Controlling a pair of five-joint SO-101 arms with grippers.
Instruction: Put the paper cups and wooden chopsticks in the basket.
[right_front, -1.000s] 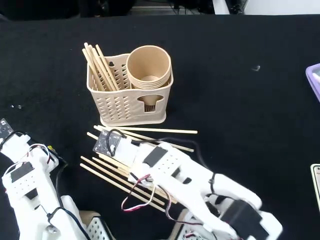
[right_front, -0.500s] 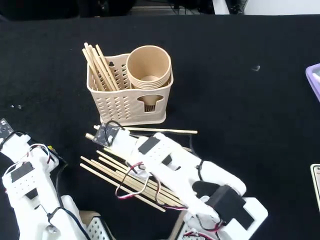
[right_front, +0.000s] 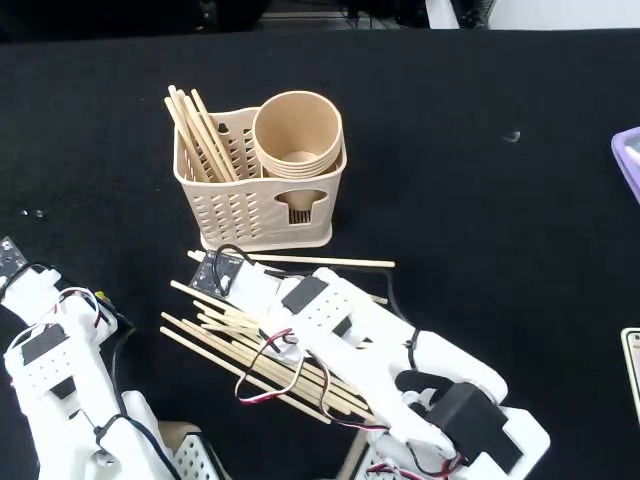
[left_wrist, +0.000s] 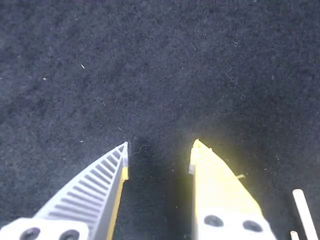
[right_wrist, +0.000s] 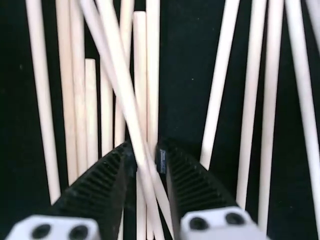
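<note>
A beige slotted basket stands on the black table. Stacked paper cups fill one compartment and several wooden chopsticks lean in the other. In front of it, several loose chopsticks lie spread out, with one more close to the basket. My right arm lies over them. My right gripper is shut on a slanted chopstick that crosses the others. My left arm is at the near left corner, its gripper open over bare tabletop.
A purple container pokes in at the right edge, with a pale object below it. A small speck lies on the table at the far right. Two chopstick ends lie beside my left gripper.
My right arm has shifted over the loose chopsticks, and one chopstick's free end has swung away from the basket. The left arm has stayed still.
</note>
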